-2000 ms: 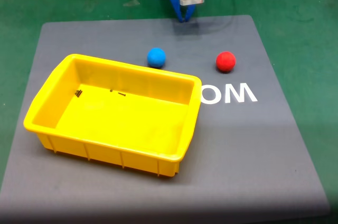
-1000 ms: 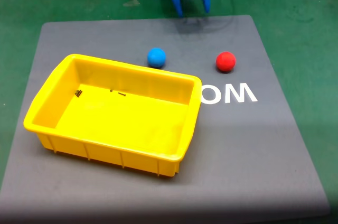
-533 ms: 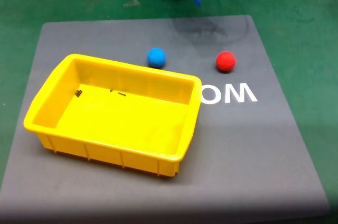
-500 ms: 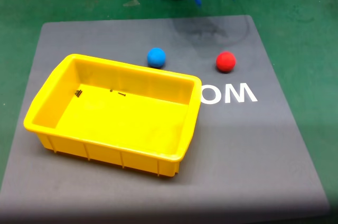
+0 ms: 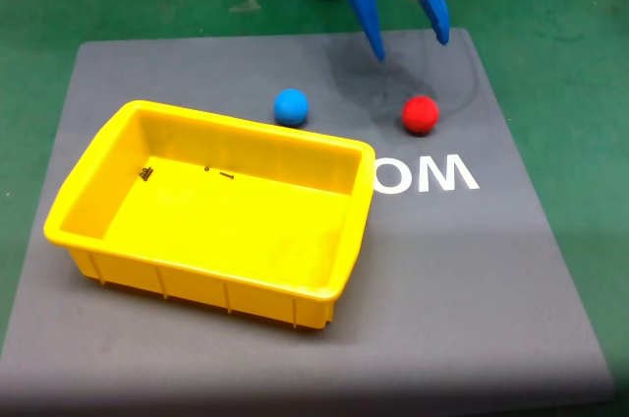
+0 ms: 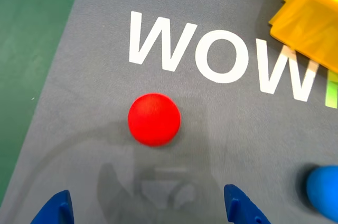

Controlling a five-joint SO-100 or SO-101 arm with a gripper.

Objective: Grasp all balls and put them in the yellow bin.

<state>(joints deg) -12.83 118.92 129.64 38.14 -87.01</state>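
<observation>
While both balls lie on the grey mat [image 5: 295, 358] outside the yellow bin [image 5: 88, 181], the step in hand looks like the approach to the first pick — the red ball [image 5: 420, 114]. In the fixed view the blue gripper [image 5: 411, 43] hangs at the far side of the mat, just beyond that ball, its two fingers spread wide and holding nothing. In the wrist view the fingertips [image 6: 243, 208] stand to either side at the near edge, with the red ball [image 6: 153, 119] ahead of them, roughly centred in the gap. The blue ball [image 5: 291, 106] sits left of the red one, close to the bin's far wall. The next move, as I judge it, calls for lowering and reaching forward until the fingers bracket the red ball, then closing. White letters on the mat read "WOW" in the wrist view — in the fixed view they appear upside down and partly hidden by the bin.
</observation>
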